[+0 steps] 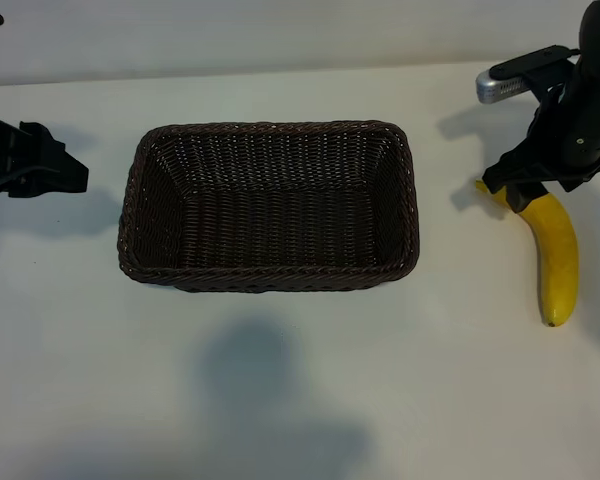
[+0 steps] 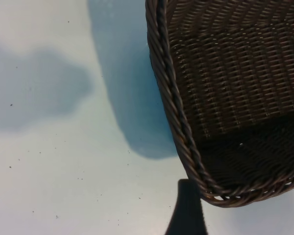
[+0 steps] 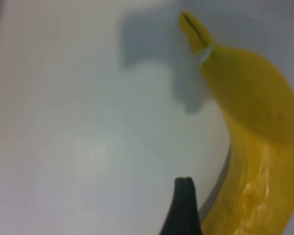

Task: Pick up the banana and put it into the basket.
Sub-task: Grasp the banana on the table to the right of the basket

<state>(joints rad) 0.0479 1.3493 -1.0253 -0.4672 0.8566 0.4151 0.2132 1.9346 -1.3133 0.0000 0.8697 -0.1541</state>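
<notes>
The yellow banana (image 1: 557, 260) lies on the white table at the right, its stem end toward the back. My right gripper (image 1: 522, 186) hangs open just over that stem end and holds nothing. In the right wrist view the banana (image 3: 255, 122) rests on the table beside one dark finger (image 3: 183, 210), apart from it. The dark brown wicker basket (image 1: 270, 278) stands in the middle of the table with nothing in it. My left gripper (image 1: 55, 165) is parked open at the far left, beside the basket's left wall. The left wrist view shows the basket's corner rim (image 2: 179, 112) next to one finger (image 2: 188, 210).
The white table (image 1: 280, 380) stretches bare in front of the basket, crossed by a soft shadow. A silver and black part of the right arm (image 1: 515, 78) juts out above the banana at the back right.
</notes>
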